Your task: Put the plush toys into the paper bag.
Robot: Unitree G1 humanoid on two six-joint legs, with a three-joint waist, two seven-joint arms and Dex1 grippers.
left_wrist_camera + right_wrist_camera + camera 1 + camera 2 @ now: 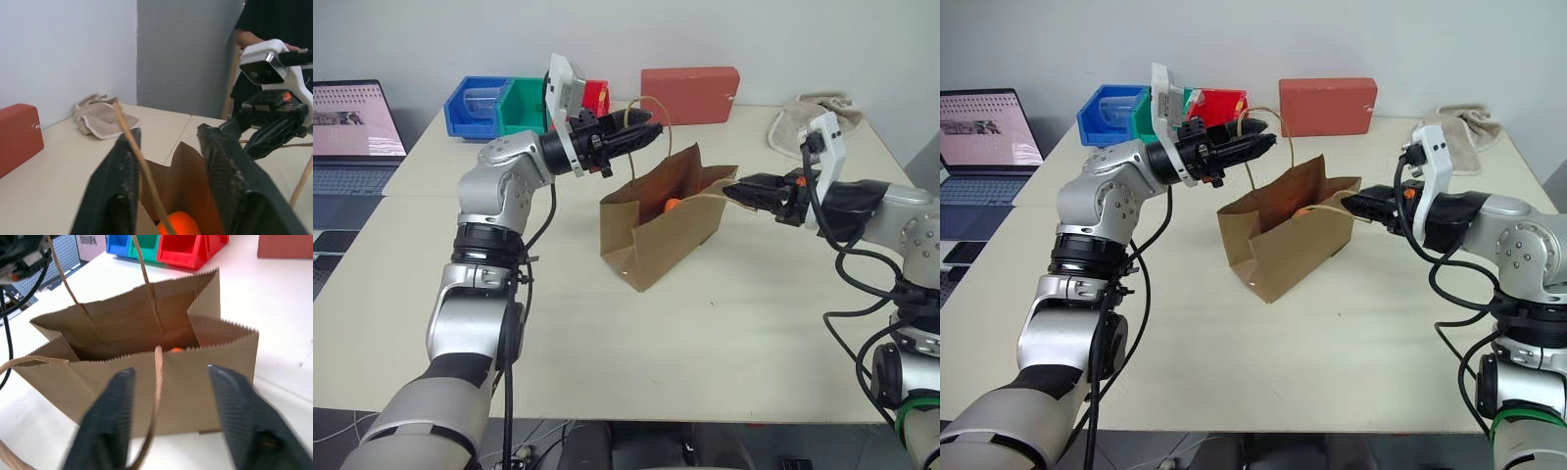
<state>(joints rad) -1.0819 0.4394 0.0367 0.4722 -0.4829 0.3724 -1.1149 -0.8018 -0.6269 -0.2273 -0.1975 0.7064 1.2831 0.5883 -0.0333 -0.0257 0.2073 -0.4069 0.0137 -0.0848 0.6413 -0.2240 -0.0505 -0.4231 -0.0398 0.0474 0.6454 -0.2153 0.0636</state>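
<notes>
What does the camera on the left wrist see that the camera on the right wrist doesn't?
Left wrist view alone: a beige towel lying on the table by the wall, a person's dark sleeve and arm in the background, and the right gripper with its white camera.

Right wrist view alone: the blue, green and red bins and the whole front wall of the paper bag.

Both: the bag's open mouth, an orange toy down inside, a thin tan handle running between open gripper fingers, and the red block.
</notes>
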